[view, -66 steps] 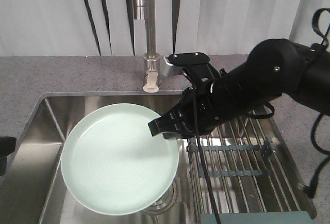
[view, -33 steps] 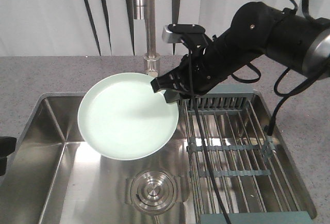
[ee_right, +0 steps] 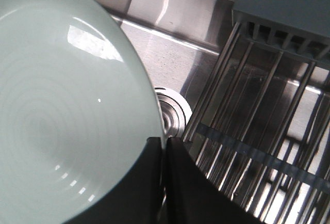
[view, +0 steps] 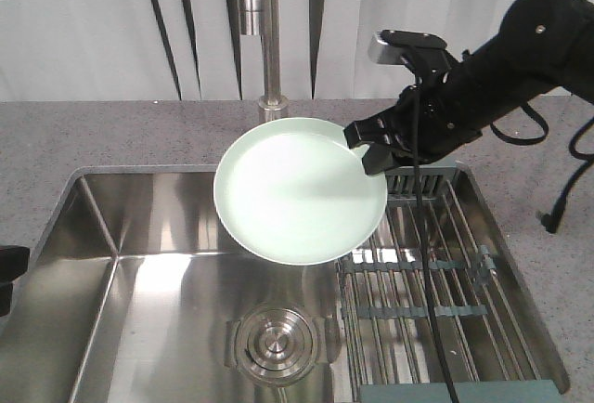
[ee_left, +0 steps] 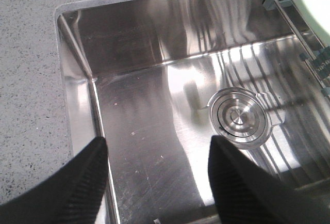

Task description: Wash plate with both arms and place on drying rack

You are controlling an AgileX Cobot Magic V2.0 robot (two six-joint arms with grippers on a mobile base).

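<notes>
The black right tool (view: 369,148) is pinching the round pale mint-green plate (view: 297,194) by its right-hand rim. In the right wrist view its two fingers are pressing together on that edge, one on the left and one on the right. The plate is hanging in the air, touching nothing else. It is tilting its face towards us, over the far right part of the stainless steel sink (view: 93,227). Its right portion is overlapping the far left corner of the grey-green drying rack with the metal wire bars (view: 422,180). The round steel drain (view: 276,343) is sitting below and nearer to us, well apart from it.

This is what the next move turns on, as I read it. The rack is lying to the right of the plate and beneath the right tool, and its bars are running from the near edge of the sink to the far edge. The plate is spreading out leftwards from the grip. So the right arm is the nearer one by far, and I'd judge it needs to carry the plate further right and lower it.

The black left tool (ee_left: 158,146) is hovering, spread wide and empty, over the near left corner of the sink. It is beside the speckled grey counter (view: 93,134) and well apart from the plate.
</notes>
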